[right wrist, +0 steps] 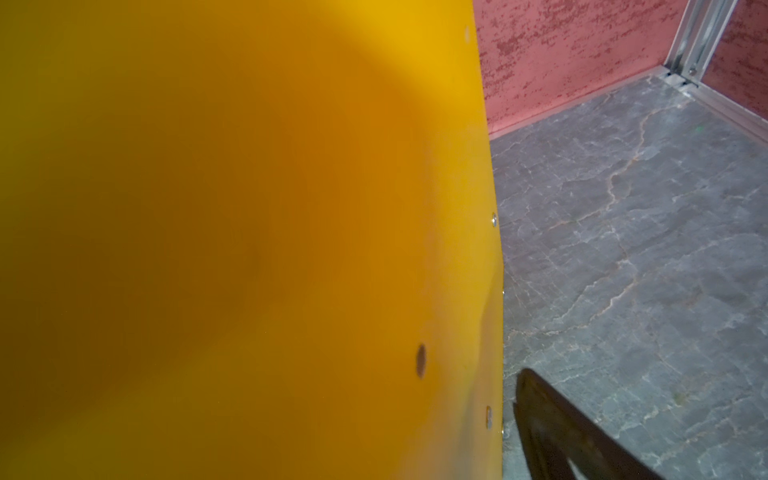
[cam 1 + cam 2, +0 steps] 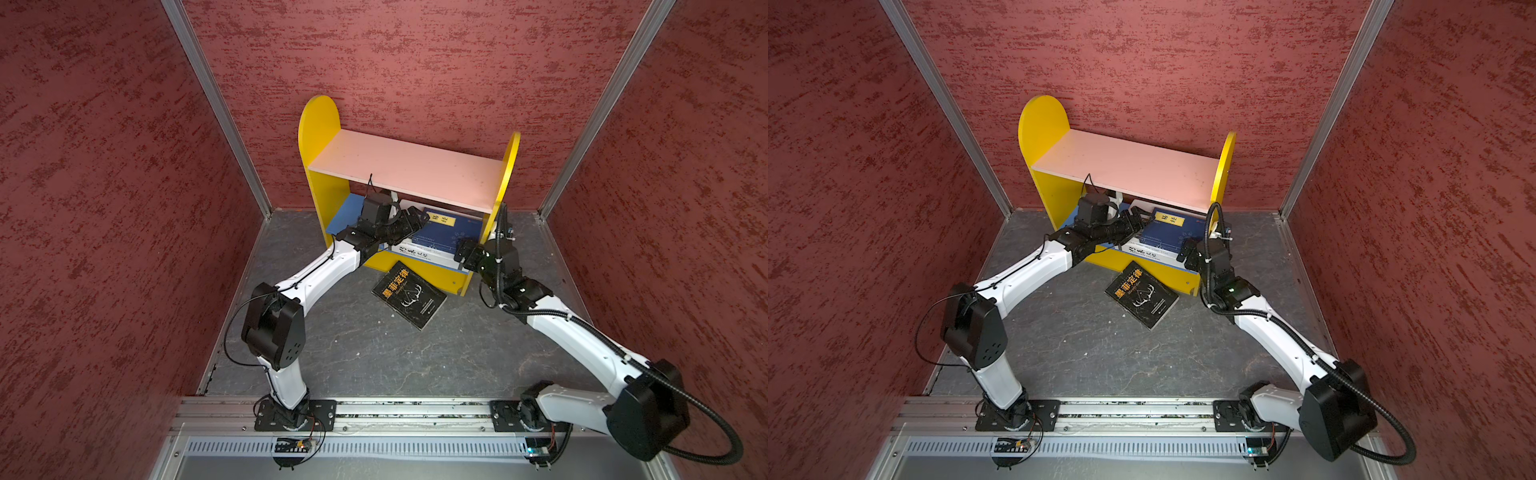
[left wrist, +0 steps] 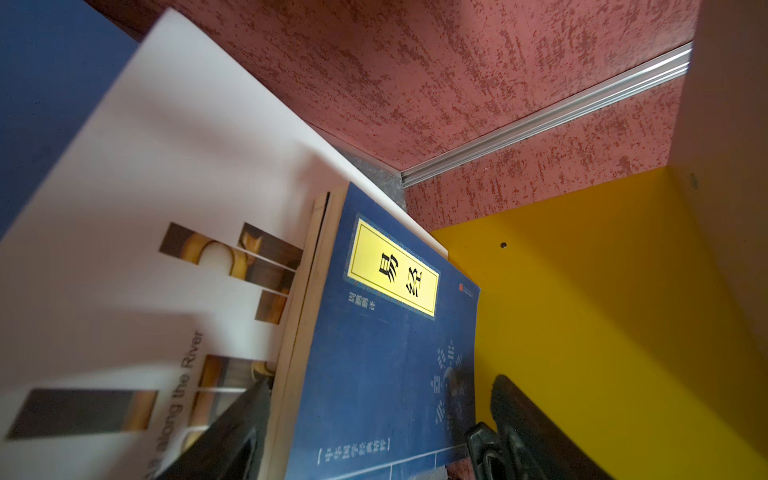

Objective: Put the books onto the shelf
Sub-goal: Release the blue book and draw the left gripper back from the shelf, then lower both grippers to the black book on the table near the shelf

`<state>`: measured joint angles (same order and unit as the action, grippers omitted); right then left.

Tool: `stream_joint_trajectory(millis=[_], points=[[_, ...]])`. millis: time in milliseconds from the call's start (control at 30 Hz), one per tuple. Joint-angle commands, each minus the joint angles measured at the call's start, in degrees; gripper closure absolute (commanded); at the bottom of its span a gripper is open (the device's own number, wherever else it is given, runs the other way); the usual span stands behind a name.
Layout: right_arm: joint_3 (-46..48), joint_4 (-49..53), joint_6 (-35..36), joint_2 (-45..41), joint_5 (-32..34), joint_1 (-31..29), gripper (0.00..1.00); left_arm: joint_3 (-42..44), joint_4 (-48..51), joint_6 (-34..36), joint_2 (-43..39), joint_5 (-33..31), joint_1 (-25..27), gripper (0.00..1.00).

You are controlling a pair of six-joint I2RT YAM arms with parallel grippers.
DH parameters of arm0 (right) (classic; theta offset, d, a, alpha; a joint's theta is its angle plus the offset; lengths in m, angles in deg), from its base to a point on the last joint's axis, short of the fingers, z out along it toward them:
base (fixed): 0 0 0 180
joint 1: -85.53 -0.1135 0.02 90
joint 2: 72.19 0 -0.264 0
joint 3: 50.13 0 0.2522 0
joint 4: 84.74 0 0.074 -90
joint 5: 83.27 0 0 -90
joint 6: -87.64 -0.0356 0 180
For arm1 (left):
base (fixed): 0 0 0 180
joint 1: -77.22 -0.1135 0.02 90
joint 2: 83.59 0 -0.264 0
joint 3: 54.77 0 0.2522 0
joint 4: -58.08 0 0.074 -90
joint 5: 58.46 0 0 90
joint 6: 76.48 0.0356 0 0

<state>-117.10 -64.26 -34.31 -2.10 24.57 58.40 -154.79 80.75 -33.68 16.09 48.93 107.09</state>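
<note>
Over the shelf's (image 2: 409, 166) lower board (image 2: 347, 212) the left tool (image 2: 413, 220) sat open astride the top navy book (image 2: 446, 226), apparently releasing it; next, the black book (image 2: 409, 294) flat on the surface (image 2: 374, 353) needed grasping, near the wide-open, empty right tool (image 2: 464, 249).

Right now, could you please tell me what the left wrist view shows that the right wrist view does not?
Only the left wrist view: the navy book with a yellow title label, lying on a white book, the blue lower board, and the open left hand straddling the navy book. Only the right wrist view: the yellow side panel's outer face and one right-hand finger. Both: that yellow panel, the red textured wall, the aluminium frame rail and grey floor, a mere sliver in the left wrist view.
</note>
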Motion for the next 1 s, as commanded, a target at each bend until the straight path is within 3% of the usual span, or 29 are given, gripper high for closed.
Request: stream_joint_trajectory(millis=[0, 333, 600, 967], points=[[-2.7, -1.71, 3.02, -2.5, -3.48, -0.29, 0.01, 2.66, -3.68, 3.51, -5.36, -1.63, -0.63, 0.13], [-0.83, 2.21, 4.23, -9.0, -5.72, -0.28, 0.01, 17.39, -5.65, 3.02, -18.16, -3.68, -0.37, 0.04], [5.24, 5.09, 0.42, -14.61, -6.77, -0.29, 0.01, 32.58, -1.52, -1.14, -26.14, -11.04, -0.06, 0.0], [19.51, 4.21, -11.43, -22.25, -8.67, -0.26, 0.01, 42.52, -9.8, -14.2, -17.02, -10.71, -0.2, 0.01]])
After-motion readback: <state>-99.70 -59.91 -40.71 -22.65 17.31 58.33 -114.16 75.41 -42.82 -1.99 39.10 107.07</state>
